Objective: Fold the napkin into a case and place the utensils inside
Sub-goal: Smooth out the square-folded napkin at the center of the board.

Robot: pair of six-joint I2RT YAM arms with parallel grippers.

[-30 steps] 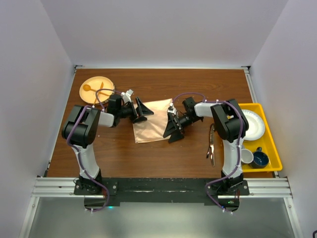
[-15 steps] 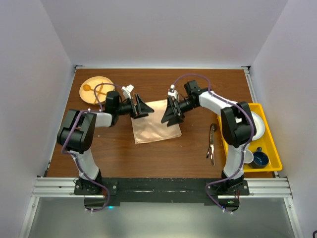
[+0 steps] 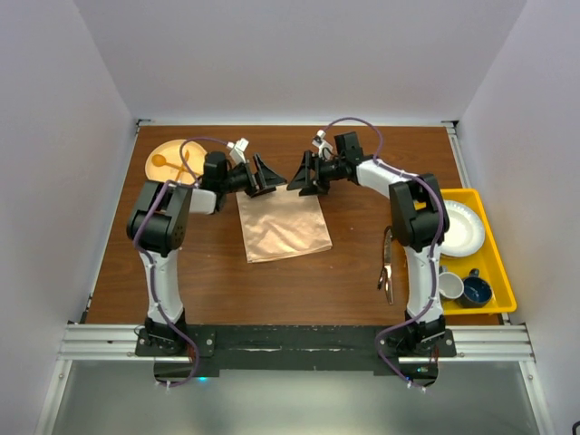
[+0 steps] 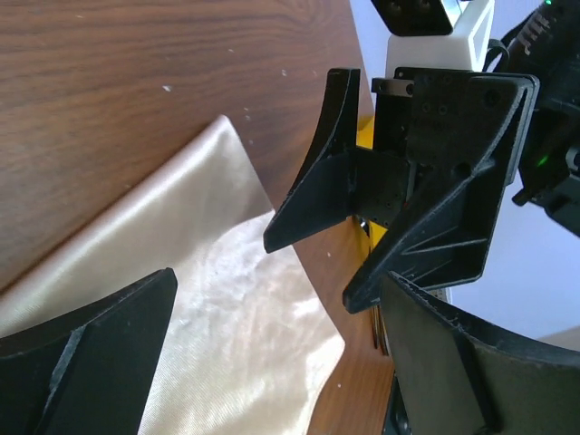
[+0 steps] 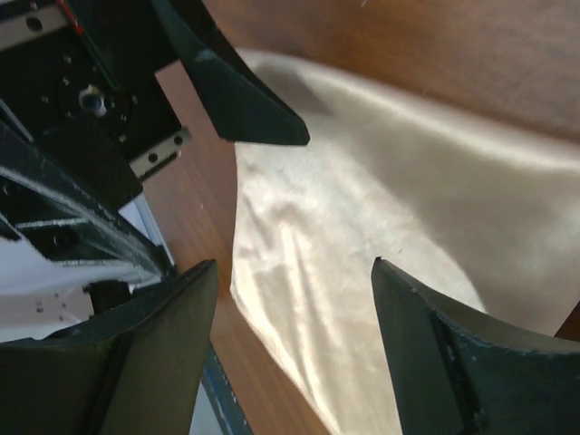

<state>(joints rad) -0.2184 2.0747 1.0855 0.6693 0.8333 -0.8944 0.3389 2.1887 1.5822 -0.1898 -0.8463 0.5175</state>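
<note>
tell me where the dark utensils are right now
In the top view the utensils lie on the right side of the table, between the napkin and the yellow tray, nearer to the tray.

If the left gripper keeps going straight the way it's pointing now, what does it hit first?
Most likely the right gripper. It faces the left gripper head-on at close range, both over the far edge of the napkin. Their height above the cloth is unclear.

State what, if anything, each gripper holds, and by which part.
Nothing is held: left gripper and right gripper both stand open at the far edge of the napkin.
</note>
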